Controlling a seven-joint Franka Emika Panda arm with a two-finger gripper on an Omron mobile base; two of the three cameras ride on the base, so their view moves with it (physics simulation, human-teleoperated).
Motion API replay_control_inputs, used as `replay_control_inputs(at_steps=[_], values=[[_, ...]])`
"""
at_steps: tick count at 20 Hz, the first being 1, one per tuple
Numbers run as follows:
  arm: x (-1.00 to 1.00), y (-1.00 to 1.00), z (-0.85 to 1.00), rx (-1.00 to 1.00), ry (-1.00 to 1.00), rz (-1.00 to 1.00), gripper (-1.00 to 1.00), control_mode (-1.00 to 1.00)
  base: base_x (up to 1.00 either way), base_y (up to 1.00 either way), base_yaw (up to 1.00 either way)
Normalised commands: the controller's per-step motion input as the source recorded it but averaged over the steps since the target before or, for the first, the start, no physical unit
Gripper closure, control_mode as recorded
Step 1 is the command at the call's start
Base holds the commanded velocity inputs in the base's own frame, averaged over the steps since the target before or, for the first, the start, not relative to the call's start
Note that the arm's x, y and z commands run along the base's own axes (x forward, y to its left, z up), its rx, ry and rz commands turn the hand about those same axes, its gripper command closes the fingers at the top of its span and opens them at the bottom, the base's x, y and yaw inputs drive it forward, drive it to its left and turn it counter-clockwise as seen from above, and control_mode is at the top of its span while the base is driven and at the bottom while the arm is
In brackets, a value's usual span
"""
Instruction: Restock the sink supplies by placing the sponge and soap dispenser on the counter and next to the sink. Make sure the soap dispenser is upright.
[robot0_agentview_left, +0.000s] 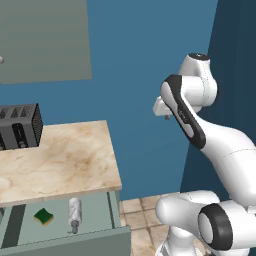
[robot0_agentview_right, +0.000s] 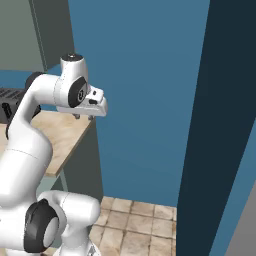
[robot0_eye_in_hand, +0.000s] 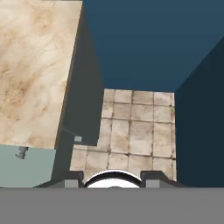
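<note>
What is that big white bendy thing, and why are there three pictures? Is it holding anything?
The white bendy thing is a robot arm in a pretend computer kitchen. Two pictures come from cameras riding behind it, one on its left side and one on its right. The third comes from a camera on its hand, looking down at the tiled floor. On the counter stands a dark toaster. Below it an open drawer holds a green sponge and a silvery soap dispenser lying on its side. The gripper is open and holds nothing.
</note>
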Motion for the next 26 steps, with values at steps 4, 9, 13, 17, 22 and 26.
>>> replay_control_inputs(at_steps=[4,9,13,17,22,26], values=[[-0.14,0.00,0.00,0.00,-0.04,0.00,-1.00,-1.00,0.00,0.00,0.00],[-0.26,0.59,-0.37,0.00,0.04,0.00,-1.00,-1.00,0.00,0.00,0.00],[0.00,1.00,-0.72,0.00,0.26,0.00,-1.00,-1.00,0.00,0.00,0.00],[0.00,0.92,-0.53,0.00,0.28,-0.01,-1.00,-1.00,0.00,0.00,0.00],[0.03,0.34,-0.18,0.00,0.04,0.00,-1.00,-1.00,0.00,0.00,0.00],[-0.01,0.27,-0.39,0.00,0.01,0.00,-1.00,-1.00,0.00,0.00,0.00]])
